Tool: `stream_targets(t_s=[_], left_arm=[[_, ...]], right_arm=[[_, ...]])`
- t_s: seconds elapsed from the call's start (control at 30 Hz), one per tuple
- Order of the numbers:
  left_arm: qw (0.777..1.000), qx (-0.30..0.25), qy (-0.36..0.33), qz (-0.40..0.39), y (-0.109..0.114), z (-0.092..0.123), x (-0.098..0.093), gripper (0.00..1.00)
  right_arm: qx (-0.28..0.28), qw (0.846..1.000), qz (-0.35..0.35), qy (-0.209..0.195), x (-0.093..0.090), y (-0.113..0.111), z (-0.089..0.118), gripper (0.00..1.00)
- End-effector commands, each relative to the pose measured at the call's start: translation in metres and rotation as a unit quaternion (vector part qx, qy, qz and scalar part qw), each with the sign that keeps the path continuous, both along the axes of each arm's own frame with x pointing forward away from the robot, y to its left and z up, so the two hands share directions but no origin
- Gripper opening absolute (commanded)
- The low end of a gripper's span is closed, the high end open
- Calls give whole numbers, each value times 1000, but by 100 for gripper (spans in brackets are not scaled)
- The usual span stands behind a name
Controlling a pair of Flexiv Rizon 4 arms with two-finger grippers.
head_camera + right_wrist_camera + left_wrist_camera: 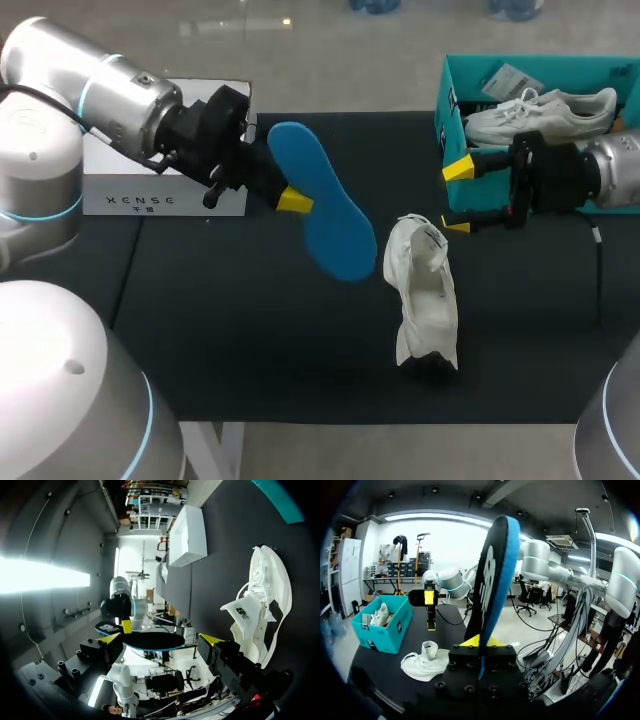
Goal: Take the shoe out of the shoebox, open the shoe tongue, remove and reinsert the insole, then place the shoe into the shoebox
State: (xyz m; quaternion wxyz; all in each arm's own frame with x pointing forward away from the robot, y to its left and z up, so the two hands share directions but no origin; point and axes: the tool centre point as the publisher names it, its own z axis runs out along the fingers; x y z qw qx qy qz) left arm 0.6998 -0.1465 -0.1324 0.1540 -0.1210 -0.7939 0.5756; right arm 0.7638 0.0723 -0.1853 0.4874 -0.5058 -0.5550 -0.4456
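The left gripper (296, 197) is clamped on the blue insole (326, 208), its yellow tips pinching it on both faces near the middle of one long edge. The insole is held clear of the table, left of the middle, and slants from far left to near right. Its near end hangs just to the left of the shoe (424, 296). The right gripper (456, 197) is spread wide with nothing between its fingers. It hovers at the right, just beside the near left corner of the shoebox (446, 95), with its fingers pointing left toward the insole. The white shoe lies on the dark mat (250, 330), right of the middle, nearer than the right gripper and a little to its left. Its tongue (243, 611) is pulled out away from the opening. The teal shoebox sits at the far right of the table with a second shoe (540, 112) lying inside it. A white box (165, 190) stands at the far left, under the left arm.
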Motion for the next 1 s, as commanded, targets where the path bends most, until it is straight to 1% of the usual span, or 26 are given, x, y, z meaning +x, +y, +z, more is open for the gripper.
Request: stream_targets(t_s=[0.03, 0.17, 0.4, 0.57, 0.6, 0.7, 0.87, 1.0], left_arm=[[985, -16, -173, -3, 9, 0, -15, 0], [977, -26, -209, 13, 13, -5, -18, 0], [970, -58, -234, 32, 15, -19, -22, 0], [965, -83, -244, 56, 11, -29, -24, 0], [965, -84, -240, 58, 9, -31, -25, 0], [959, -86, -261, 70, 4, -34, -25, 0], [941, -94, -308, 102, -5, -34, -23, 0], [927, -96, -337, 137, -6, -22, -24, 0]], right_arm=[[-1, 1000, -2, 0, -1, 1, 0, 100], [-1, 1000, -2, 0, -1, 1, 0, 100], [-1, 1000, -2, 0, -1, 1, 0, 100], [-1, 1000, -2, 0, -1, 1, 0, 100], [-1, 1000, -2, 0, -1, 1, 0, 100], [-1, 1000, -2, 0, -1, 1, 0, 100], [-1, 1000, -2, 0, -1, 1, 0, 100], [-1, 1000, -2, 0, -1, 1, 0, 100]])
